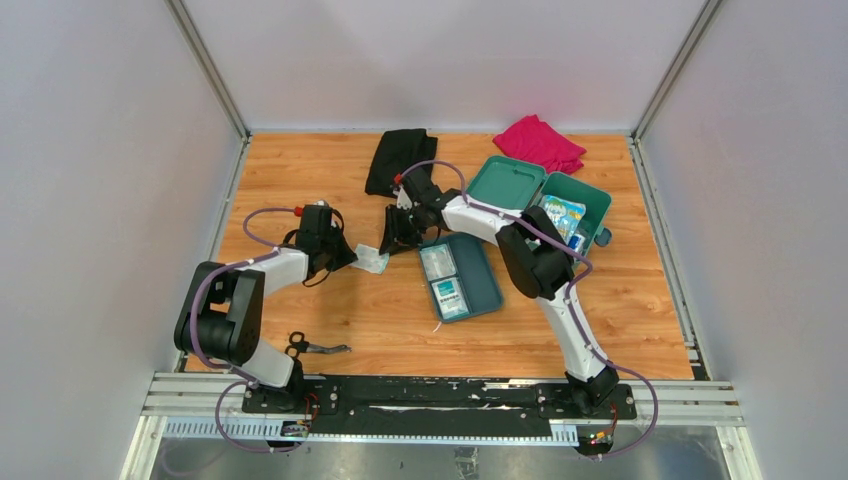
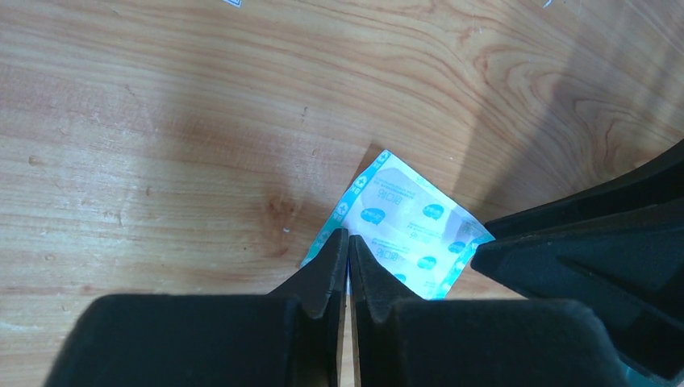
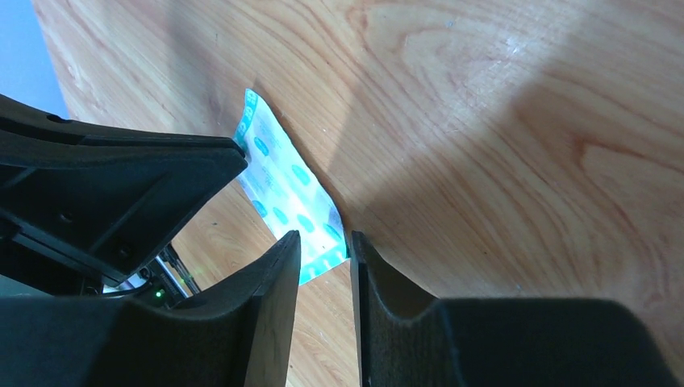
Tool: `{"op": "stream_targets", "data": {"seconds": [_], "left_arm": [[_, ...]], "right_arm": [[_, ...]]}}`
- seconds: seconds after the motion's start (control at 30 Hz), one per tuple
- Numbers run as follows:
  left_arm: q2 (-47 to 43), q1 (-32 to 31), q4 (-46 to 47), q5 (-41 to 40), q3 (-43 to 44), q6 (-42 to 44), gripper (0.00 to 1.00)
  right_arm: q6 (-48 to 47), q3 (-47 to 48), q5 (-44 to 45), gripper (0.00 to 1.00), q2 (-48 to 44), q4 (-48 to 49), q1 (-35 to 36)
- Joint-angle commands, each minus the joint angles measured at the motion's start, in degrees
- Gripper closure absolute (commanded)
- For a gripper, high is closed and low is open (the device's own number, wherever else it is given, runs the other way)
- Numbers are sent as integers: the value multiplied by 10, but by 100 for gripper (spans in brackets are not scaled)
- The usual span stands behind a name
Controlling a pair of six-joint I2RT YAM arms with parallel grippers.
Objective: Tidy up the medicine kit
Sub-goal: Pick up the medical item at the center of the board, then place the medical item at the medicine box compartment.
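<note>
While the medicine kit point(image 1: 598, 205) stands open just beyond the right side of its tray point(image 1: 482, 272), the tray itself lies out on the counter point(image 1: 620, 300). Left of the tray, both arms meet at a white and teal packet point(image 2: 407, 216). The left gripper point(image 2: 348, 246) is pinched together on one edge of the packet (which seems lifted a little off the wood). The right gripper point(image 3: 325, 242) has its fingers apart around the opposite corner, without pressing it.
</note>
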Motion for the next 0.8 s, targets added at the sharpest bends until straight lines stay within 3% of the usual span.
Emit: {"op": "stream_targets", "data": {"seconds": [0.0, 0.23, 0.6, 0.67, 0.77], "left_arm": [[18, 1, -10, -4, 6, 11, 91], [22, 1, -10, -1, 6, 12, 92], [-6, 7, -37, 36, 27, -3, 92], [-36, 10, -56, 48, 39, -9, 88], [-101, 10, -99, 41, 57, -11, 70]], "right_arm": [[25, -22, -37, 67, 20, 29, -7], [34, -29, -44, 73, 23, 46, -10], [21, -58, -26, 100, -23, 65, -11], [21, -81, -18, 100, -49, 82, -11], [22, -124, 5, 100, -99, 102, -10]]}}
